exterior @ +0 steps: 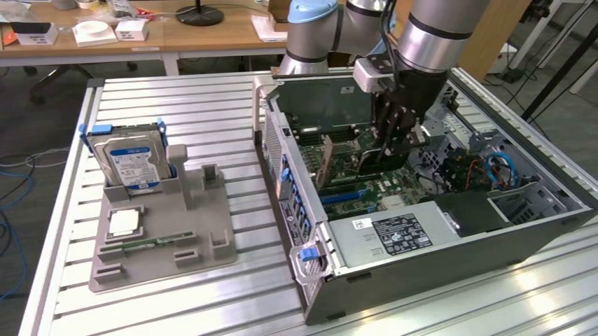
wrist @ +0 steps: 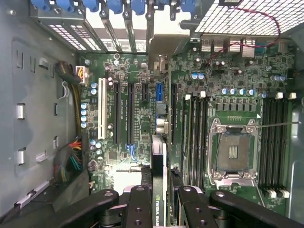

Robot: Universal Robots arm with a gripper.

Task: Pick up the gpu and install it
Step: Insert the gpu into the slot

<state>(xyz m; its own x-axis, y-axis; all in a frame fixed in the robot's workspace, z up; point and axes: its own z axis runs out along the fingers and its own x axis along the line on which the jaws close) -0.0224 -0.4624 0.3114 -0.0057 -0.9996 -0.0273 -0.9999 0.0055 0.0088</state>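
Gripper (exterior: 393, 143) down inside the open computer case (exterior: 523, 245), fingers (wrist: 138, 209) pinched on the card (wrist: 159, 171), which stands on its thin edge over the green main board (wrist: 142, 118). Bracket end of the card pointing toward the back wall with the blue clips (wrist: 116, 5).

Could go wrong: card tipping a little and missing its long slot (wrist: 129, 114), then pressing on the board or on the small round parts beside it. Could also slide in the pinch if pushed down hard while crooked.

From outside: whole case on the slatted table (exterior: 187, 98), grey tray (exterior: 164, 241) with a hard drive (exterior: 133, 162) well apart from the case. From the wrist: slots up close, the empty chip socket (wrist: 232, 152), and just where the card's edge sits between them.
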